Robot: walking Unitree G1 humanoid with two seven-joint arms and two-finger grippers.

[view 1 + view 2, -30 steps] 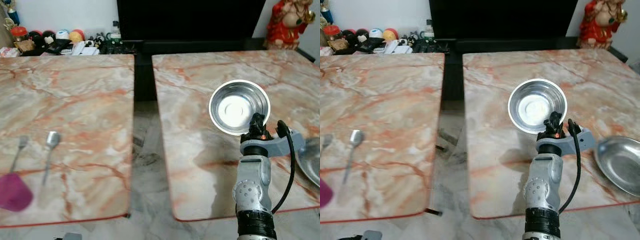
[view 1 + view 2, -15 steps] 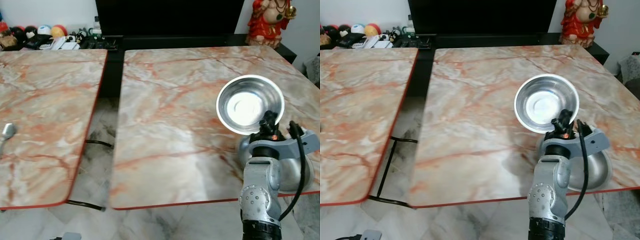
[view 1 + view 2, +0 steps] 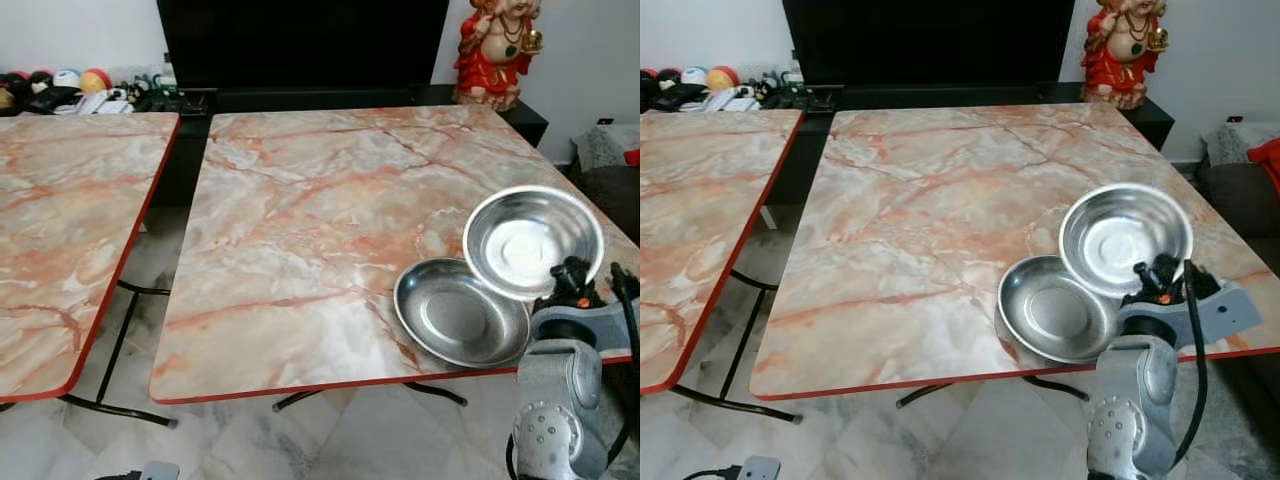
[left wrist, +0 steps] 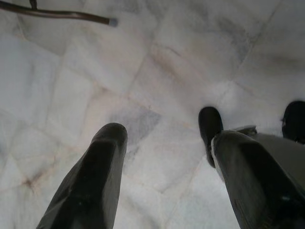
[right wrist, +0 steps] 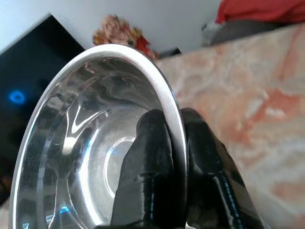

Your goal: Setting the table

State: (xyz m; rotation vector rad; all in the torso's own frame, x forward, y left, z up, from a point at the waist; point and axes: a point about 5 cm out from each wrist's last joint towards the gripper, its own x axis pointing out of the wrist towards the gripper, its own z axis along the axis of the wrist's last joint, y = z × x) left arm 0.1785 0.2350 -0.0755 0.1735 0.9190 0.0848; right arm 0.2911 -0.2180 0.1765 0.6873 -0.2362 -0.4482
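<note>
My right gripper (image 3: 568, 274) is shut on the rim of a shiny steel bowl (image 3: 533, 241), holding it tilted above the right marble table's (image 3: 320, 220) near right corner. In the right wrist view both black fingers (image 5: 157, 157) pinch the steel bowl's rim (image 5: 177, 124). A second steel bowl (image 3: 458, 311) rests on the table just left of and below the held one, close to the front edge. In the left wrist view my left gripper (image 4: 164, 157) hangs open over the pale tiled floor (image 4: 157, 71).
A second marble table (image 3: 60, 220) stands to the left across a gap with folding legs (image 3: 120, 340) showing. A black TV unit (image 3: 300, 45), a red statue (image 3: 495, 45) and small clutter (image 3: 70, 85) line the back wall. A sofa edge (image 3: 1250, 170) is at right.
The camera has swung right: the left table's spoon and purple cup slid out of view. The second bowl came fully into sight. The held bowl stays in my right gripper.
</note>
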